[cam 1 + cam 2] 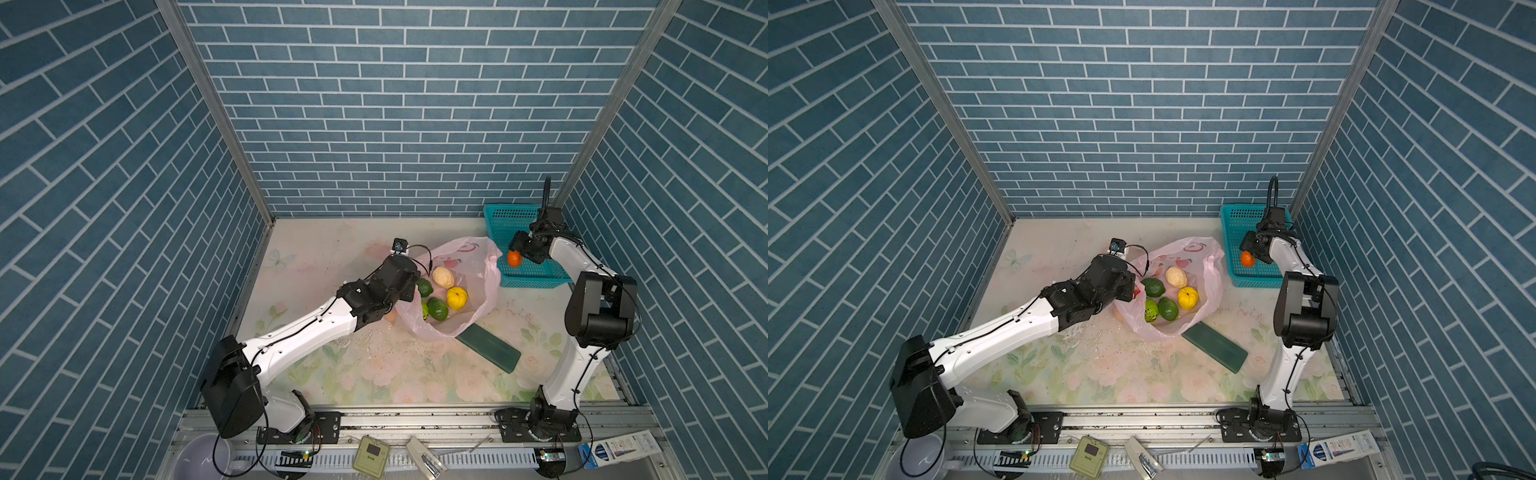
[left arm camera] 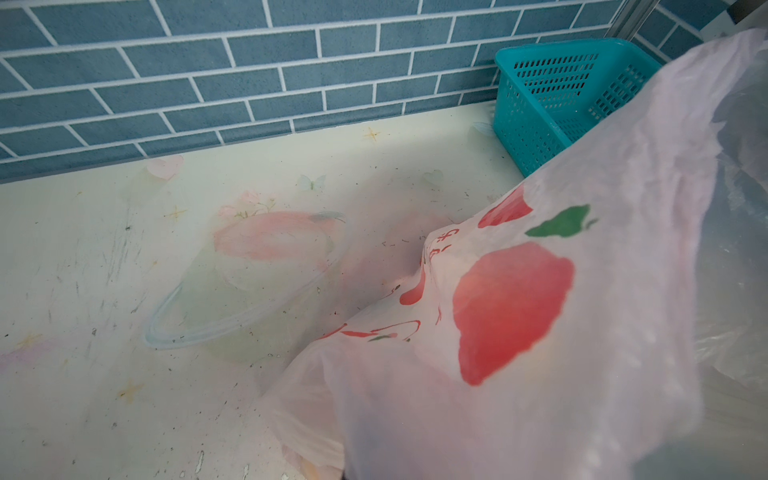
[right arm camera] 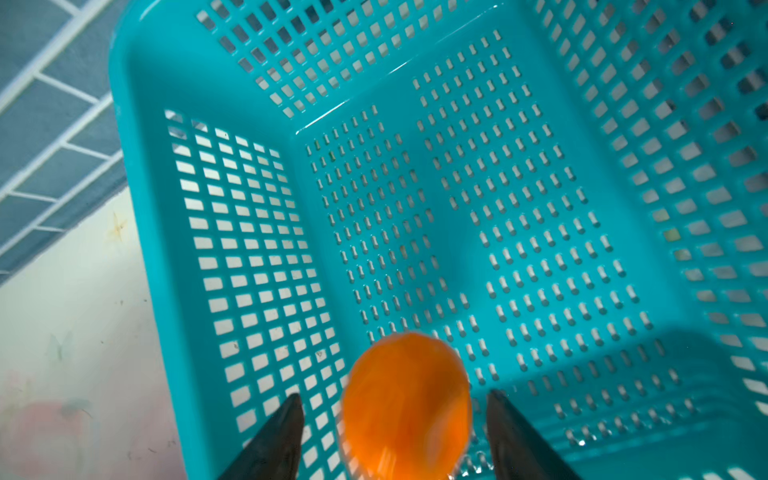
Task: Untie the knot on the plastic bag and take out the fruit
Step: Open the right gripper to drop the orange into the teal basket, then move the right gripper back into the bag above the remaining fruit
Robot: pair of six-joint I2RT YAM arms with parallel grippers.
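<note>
The orange (image 3: 405,407) is hanging blurred between the fingers of the right hand (image 3: 394,395), which is standing wide and clear of it on both sides, seemingly letting it drop into the basket (image 3: 540,208) at the far right of the surface (image 1: 332,257); the left hand (image 1: 409,286), closed, is apparently pinching the left rim of the bag (image 1: 492,270) at mid-surface, propping its mouth open so the fruit (image 1: 457,298) inside is lying within reach; no knot is showing, so the untying looks done.
</note>
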